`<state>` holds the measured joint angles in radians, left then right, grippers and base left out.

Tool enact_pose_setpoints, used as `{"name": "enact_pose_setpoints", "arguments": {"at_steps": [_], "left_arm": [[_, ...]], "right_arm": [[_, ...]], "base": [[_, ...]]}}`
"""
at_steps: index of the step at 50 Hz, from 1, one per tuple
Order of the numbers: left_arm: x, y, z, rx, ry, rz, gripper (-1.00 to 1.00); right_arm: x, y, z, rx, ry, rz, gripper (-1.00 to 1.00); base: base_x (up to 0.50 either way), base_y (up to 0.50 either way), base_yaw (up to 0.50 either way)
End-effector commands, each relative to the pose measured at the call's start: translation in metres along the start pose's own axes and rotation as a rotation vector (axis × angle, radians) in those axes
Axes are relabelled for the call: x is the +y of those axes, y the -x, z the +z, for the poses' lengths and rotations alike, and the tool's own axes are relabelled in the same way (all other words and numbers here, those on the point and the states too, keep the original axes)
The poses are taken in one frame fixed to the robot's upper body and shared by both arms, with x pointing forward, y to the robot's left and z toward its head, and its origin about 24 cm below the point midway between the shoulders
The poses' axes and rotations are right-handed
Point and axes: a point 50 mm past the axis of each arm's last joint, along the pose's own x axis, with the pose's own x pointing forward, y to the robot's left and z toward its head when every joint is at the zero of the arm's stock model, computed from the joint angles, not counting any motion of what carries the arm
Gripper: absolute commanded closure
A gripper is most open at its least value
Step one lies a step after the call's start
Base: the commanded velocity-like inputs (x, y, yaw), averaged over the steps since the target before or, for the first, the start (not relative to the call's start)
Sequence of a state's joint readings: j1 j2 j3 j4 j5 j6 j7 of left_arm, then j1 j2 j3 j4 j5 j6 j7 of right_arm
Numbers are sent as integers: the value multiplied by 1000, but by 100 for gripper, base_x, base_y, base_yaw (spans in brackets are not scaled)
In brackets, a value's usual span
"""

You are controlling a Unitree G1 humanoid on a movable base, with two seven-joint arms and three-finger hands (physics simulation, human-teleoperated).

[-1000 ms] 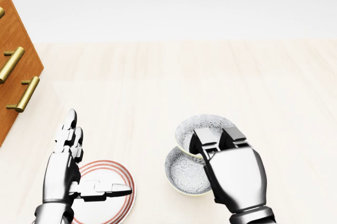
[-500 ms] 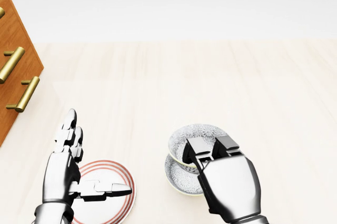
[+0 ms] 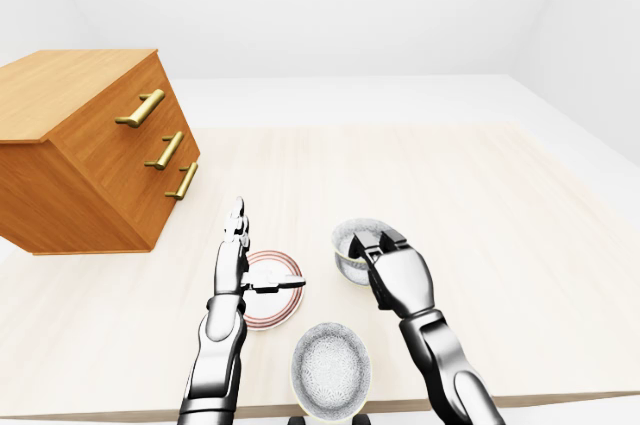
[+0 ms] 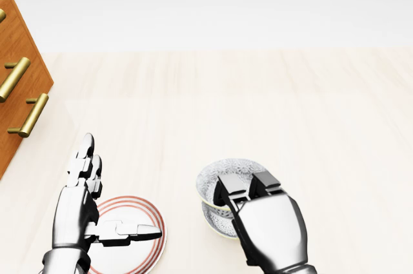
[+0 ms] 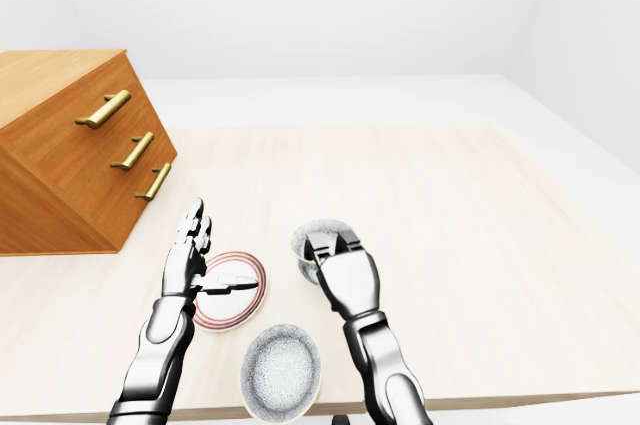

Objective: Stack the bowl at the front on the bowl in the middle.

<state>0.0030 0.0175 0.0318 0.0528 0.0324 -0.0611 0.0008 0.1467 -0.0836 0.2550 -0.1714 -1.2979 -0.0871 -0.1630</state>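
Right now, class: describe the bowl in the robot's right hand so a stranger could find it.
Start at the wooden drawer chest, then look right across the table past the red-ringed plate. The held bowl is grey and patterned, gripped by the right hand, unlike the loose bowl below.

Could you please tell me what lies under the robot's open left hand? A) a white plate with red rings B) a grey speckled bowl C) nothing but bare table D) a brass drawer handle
A: in the head view the open left hand hovers over the white plate with red rings on the pale wooden table.
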Motion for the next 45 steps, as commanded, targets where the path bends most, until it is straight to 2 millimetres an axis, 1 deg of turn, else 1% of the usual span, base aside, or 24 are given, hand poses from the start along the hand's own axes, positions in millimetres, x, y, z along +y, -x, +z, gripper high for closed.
{"name": "enact_pose_setpoints", "arguments": {"at_steps": [1, 13, 18, 19, 25, 42, 45], "left_arm": [[0, 0, 0, 0, 0, 0, -100], [0, 0, 0, 0, -1, -1, -100], [0, 0, 0, -1, -2, 0, -100], [0, 0, 0, -2, -2, 0, -100], [0, 0, -1, -3, -3, 0, -100], [0, 0, 0, -3, -4, 0, -100], [-1, 1, 0, -3, -4, 0, -100]], "right_arm": [[-5, -4, -5, 20, -47, -40, 100], [-6, -4, -7, 30, -47, -48, 100], [-6, 0, -6, 26, -43, -31, 100], [-10, 0, -4, 24, -50, -35, 100], [-13, 0, -4, 21, -51, -48, 100], [-13, 1, -3, 20, -50, -47, 100], [-9, 3, -3, 19, -47, -39, 100]], "base": [[0, 0, 0], [0, 0, 0], [0, 0, 0], [0, 0, 0], [0, 0, 0], [0, 0, 0], [0, 0, 0]]}}
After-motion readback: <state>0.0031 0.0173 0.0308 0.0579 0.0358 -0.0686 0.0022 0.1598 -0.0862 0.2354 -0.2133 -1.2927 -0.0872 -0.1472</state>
